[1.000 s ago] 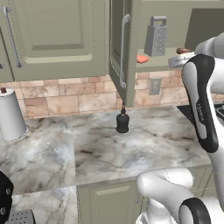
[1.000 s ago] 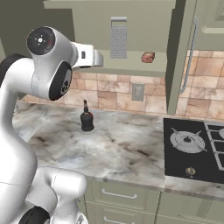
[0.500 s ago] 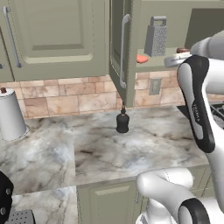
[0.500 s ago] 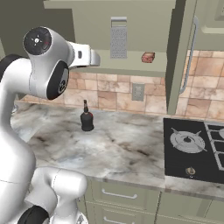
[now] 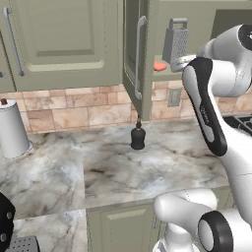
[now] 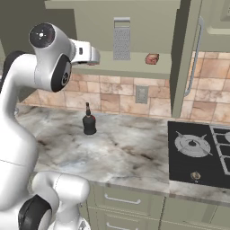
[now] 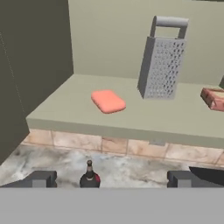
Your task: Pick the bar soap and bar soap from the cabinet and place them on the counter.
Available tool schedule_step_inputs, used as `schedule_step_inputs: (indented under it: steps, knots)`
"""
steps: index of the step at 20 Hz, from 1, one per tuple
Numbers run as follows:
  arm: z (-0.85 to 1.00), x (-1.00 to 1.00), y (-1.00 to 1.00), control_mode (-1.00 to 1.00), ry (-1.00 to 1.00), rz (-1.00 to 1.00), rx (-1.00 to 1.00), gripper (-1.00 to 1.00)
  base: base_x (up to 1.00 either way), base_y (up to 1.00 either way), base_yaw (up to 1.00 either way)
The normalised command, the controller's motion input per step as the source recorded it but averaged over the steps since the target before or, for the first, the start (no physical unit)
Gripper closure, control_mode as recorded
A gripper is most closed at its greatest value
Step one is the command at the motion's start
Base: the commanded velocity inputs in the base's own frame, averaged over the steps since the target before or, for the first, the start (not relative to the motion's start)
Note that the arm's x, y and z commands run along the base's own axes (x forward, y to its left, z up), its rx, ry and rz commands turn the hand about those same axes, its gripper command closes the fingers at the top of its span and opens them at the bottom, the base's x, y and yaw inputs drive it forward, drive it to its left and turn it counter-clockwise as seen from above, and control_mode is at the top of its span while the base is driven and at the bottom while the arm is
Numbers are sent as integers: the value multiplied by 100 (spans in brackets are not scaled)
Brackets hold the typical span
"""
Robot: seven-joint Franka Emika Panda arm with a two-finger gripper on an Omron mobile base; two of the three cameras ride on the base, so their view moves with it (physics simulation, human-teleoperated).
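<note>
Cabinet shelf [image 7: 131,120] — 2 soaps [image 7: 108,101], grater [image 7: 162,65]; counter [image 5: 98,170] — bottle [image 5: 138,138].

Matt salmon-orange soap [image 7: 108,101], perforated metal grater [image 7: 161,66]

Salmon soap [image 7: 108,101], red-brown soap [image 7: 214,98], grey grater [image 7: 162,65], veined marble counter [image 5: 98,170].

Two bar soaps, salmon-orange [image 7: 108,101] and red-brown [image 7: 214,98]; one grater [image 7: 162,65]; one black bottle [image 6: 89,122]; one paper-towel roll [image 5: 13,130].
</note>
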Motion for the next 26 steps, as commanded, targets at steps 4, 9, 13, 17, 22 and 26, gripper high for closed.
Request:
schedule_step_inputs:
  steps: [4, 9, 13, 17, 22, 26]
  knots:
    - [0, 20, 5, -100, 6, 4, -5, -100, 0, 0, 0]
    - [0, 4, 0, -100, 0, 0, 0, -100, 0, 0, 0]
    - [-7, 18, 0, -100, 0, 1, 0, -100, 0, 0, 0]
    - [-17, 27, 1, -100, 0, 1, 0, -100, 0, 0, 0]
    - [-3, 50, 3, -100, 0, 0, 0, -100, 0, 0, 0]
    - [0, 61, 10, -100, 2, 0, 0, -100, 0, 0, 0]
